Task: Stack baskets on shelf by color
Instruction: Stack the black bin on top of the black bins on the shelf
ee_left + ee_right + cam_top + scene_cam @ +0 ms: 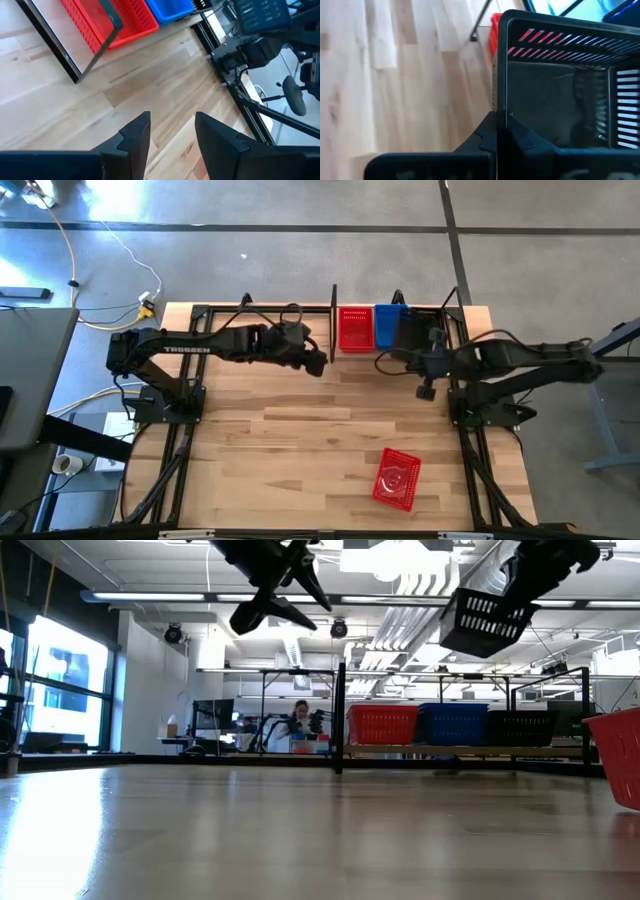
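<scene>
My right gripper (pixel 498 131) is shut on a black mesh basket (pixel 484 621), held in the air in front of the shelf (pixel 340 720). On the shelf's wood base stand a red basket (pixel 354 329), a blue basket (pixel 387 326) and a black basket (pixel 520 727), side by side. Another red basket (pixel 397 477) rests on its bottom on the table, near the front right. My left gripper (pixel 172 131) hangs open above the table, left of the shelf, with nothing between its fingers. My right gripper pinches one wall of the black basket at its top rim (pixel 499 102), one finger inside the basket and one outside. The fingers slant down at it. The basket hangs tilted below the gripper, clear of the table and the shelf.
Black metal frames run along the table's left edge (pixel 175 450) and right edge (pixel 485 460). Bare wood (pixel 290 440) lies between the arms and the near red basket. A person sits in the room beyond the table (pixel 299 720).
</scene>
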`<state>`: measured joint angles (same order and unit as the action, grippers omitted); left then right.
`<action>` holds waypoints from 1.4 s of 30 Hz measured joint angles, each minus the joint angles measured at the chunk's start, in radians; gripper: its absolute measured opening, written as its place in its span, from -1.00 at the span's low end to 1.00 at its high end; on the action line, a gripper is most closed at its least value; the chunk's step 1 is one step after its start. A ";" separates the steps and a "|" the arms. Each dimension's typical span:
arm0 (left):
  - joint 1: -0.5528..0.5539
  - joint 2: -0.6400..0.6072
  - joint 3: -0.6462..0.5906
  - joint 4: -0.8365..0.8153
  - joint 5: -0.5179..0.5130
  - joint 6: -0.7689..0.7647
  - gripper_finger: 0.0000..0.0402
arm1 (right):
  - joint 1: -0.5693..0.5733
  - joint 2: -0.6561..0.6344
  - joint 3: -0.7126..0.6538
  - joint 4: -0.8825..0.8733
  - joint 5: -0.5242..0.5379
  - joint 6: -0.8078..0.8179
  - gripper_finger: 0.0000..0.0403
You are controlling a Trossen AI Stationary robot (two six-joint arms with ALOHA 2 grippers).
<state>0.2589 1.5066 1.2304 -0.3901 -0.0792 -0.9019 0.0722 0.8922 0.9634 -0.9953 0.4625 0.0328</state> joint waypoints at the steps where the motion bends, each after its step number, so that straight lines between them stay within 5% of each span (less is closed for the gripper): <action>1: 0.005 0.000 0.000 0.000 0.000 0.004 -0.28 | -0.016 -0.009 0.000 -0.008 0.000 -0.031 -1.00; 22: 0.069 0.000 0.000 0.001 0.036 0.067 -0.28 | -0.403 -0.029 -0.063 -0.174 -0.097 -0.536 -1.00; 42: 0.083 0.000 0.000 0.001 0.063 0.153 -0.28 | -0.602 -0.031 -0.161 -0.058 -0.155 -0.663 -1.00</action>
<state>0.3423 1.5066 1.2304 -0.3893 -0.0160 -0.7489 -0.5302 0.8616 0.8024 -1.0536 0.3080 -0.6303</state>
